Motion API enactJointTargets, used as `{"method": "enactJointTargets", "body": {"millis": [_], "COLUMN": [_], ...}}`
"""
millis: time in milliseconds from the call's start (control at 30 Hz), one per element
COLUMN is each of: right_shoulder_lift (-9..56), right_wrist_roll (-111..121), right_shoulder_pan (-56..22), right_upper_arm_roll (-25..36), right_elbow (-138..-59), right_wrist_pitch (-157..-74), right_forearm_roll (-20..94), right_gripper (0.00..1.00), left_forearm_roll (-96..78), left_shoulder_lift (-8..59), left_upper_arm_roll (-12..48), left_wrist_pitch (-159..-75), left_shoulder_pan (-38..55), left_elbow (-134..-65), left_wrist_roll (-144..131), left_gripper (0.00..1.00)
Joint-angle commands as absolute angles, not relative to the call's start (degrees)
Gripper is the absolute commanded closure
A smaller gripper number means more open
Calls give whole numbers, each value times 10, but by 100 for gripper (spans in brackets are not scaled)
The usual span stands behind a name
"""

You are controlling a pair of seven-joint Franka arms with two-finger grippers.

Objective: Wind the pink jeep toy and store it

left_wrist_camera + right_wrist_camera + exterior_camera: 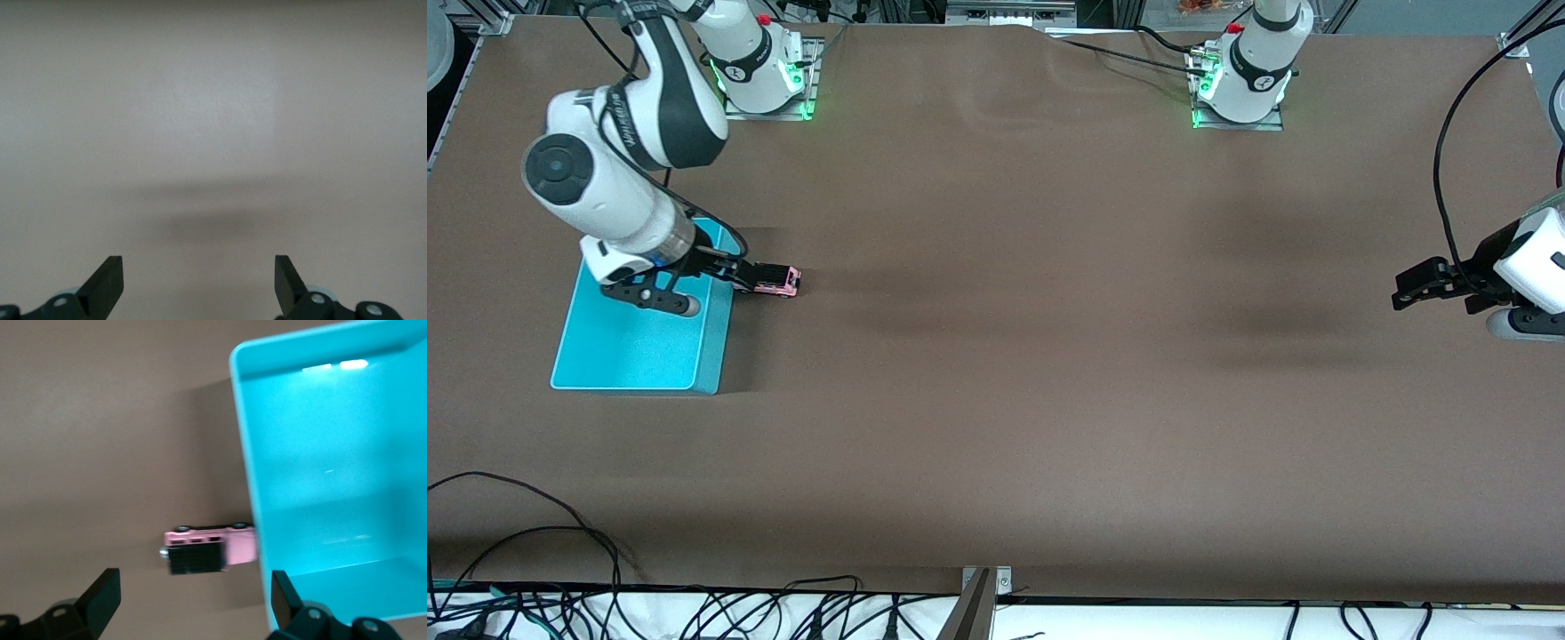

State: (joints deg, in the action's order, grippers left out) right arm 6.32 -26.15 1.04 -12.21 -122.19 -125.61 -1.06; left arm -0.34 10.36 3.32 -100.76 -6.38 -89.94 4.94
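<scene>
Tabletop of plain brown material carried only a few things. The pink jeep toy, a tiny boxy car with a light pink body, black roof and dark wheels, stood on the table surface toward the right arm's end, at roughly nine o'clock on the table as the front camera showed it. It was outside the turquoise rectangular plastic bin, just beside the bin's wall at about two o'clock from the bin's middle. Whether car and wall actually touched could not be told. In the right wrist view the jeep showed hard against the bin's rim, with bare bin floor next to it.

The right gripper hung well above that bin wall and the car. Its two black fingers were spread wide apart and gripped nothing, with the jeep showing in the gap between them.

The left gripper waited at about three o'clock, over bare table at the left arm's end, well apart from the toy. Its fingers also stood wide apart and empty above the plain surface.
</scene>
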Motion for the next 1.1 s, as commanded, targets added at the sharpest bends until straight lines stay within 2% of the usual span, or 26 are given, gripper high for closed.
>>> {"method": "enactJointTargets", "body": {"millis": [0, 200, 400, 767, 1067], "right_shoulder_lift": [59, 76, 73, 91, 98], "right_wrist_roll": [-280, -302, -475, -607, -757], "right_shoulder_pan": [13, 8, 7, -3, -14], "right_upper_arm_roll": [-120, -120, -120, -121, -120], "right_elbow": [-1283, -1339, -1339, -1340, -1382], "right_wrist_pitch": [-1321, -1389, -1394, -1397, -1476], "right_forearm_roll": [-20, -18, -20, -18, -18], "right_gripper": [0, 0, 0, 0, 0], "left_forearm_roll": [-12, -12, -12, -11, -12], "left_shoulder_lift": [90, 90, 91, 91, 91], "left_upper_arm_roll": [33, 33, 33, 33, 33], "left_wrist_pitch": [-1003, -1003, -1003, -1003, -1003], "left_shoulder_pan": [-64, -64, -63, -64, -63], "left_elbow": [-911, -911, -911, -911, -910], "left_wrist_roll": [61, 61, 61, 61, 61], "left_gripper": [0, 0, 0, 0, 0]}}
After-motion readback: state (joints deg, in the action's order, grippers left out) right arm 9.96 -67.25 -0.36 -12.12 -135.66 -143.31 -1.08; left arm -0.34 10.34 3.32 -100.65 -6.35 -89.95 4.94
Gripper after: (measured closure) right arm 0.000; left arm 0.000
